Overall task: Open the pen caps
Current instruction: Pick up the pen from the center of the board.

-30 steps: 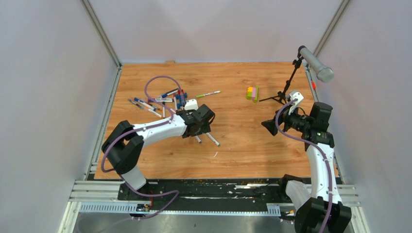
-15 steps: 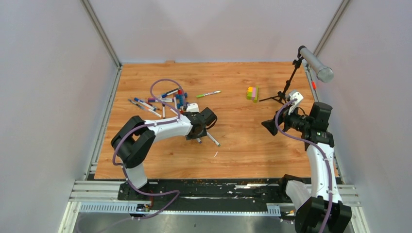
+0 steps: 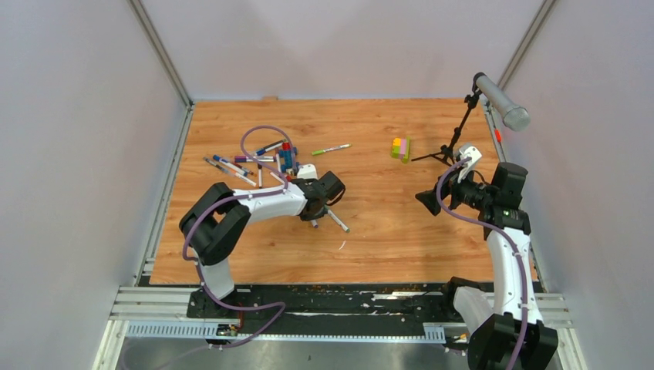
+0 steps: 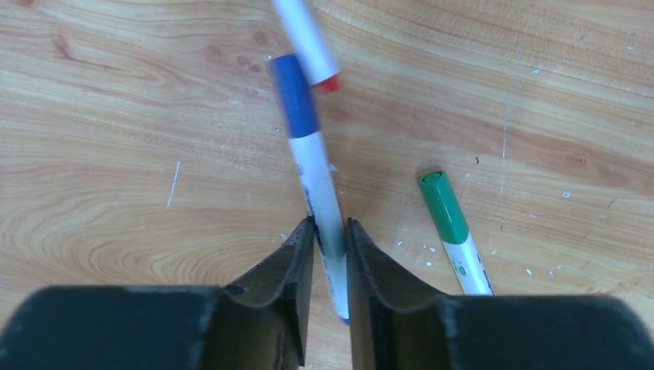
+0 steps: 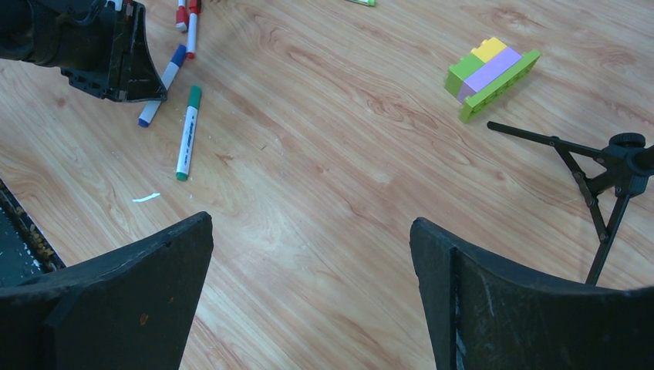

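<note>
Two pens lie on the wooden table just past my left gripper [image 4: 330, 225]. Its jaws are pressed against both sides of the white barrel of a pen [image 4: 318, 181] whose blue pen cap [image 4: 293, 92] points away from me; the pen still rests on the wood. To the right, untouched, lies a second pen [image 4: 466, 258] with a green pen cap [image 4: 442, 204]. A red-ended pen [image 4: 305, 38] shows blurred beyond the blue cap. From above, the left gripper [image 3: 316, 212] is low over these pens. My right gripper [image 5: 311, 223] hangs open over bare wood, far right [image 3: 424, 202].
Several more pens [image 3: 247, 163] lie in a heap at the back left beside a blue-and-red brick figure [image 3: 287, 156]. One green pen [image 3: 332, 149] lies apart. A yellow-green-pink block stack [image 3: 400, 148] and a black microphone stand [image 3: 455, 139] are at the back right.
The left gripper has dropped to the table and narrowed from wide open onto the blue-capped pen's barrel. The right arm has stayed still.
</note>
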You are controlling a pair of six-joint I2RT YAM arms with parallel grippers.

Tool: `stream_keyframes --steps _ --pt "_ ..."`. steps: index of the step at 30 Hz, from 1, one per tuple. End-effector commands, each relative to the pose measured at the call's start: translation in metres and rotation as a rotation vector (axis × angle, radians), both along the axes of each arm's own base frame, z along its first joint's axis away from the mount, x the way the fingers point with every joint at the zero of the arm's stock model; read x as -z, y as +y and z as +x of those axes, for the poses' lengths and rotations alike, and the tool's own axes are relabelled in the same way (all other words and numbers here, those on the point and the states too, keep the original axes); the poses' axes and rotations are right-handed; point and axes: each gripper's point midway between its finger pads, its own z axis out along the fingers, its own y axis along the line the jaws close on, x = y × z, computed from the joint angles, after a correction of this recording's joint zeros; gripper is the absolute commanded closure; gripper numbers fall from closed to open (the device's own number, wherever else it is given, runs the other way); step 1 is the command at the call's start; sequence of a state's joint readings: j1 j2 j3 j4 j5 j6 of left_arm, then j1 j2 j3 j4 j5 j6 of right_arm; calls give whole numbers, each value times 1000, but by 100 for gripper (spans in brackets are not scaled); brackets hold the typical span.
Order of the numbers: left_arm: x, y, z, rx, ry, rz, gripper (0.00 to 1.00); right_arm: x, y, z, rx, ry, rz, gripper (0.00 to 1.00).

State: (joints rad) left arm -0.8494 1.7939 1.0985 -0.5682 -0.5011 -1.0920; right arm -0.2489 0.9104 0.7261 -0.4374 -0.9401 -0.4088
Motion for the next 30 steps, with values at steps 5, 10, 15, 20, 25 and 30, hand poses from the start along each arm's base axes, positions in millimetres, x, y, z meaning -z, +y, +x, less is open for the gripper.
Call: stream_keyframes --steps 5,10,15,20,25,30 --pt "2 8 -3 25 -19 -24 89 -15 4 -2 -27 -62 -19 0" --pt "-11 3 -10 83 -50 -112 100 -14 5 -2 -34 -56 -13 0" --pt "-26 1 -19 121 -75 -191 100 -13 6 -3 -44 -51 -5 0" --pt "-54 0 -21 163 -168 -278 100 -13 18 -12 -119 -37 44 0" --pt "-90 -8 -25 216 -302 -438 100 -13 37 -22 -205 -12 101 0" --pt "-138 -36 -33 367 -497 -712 100 -14 60 -31 -298 26 166 0"
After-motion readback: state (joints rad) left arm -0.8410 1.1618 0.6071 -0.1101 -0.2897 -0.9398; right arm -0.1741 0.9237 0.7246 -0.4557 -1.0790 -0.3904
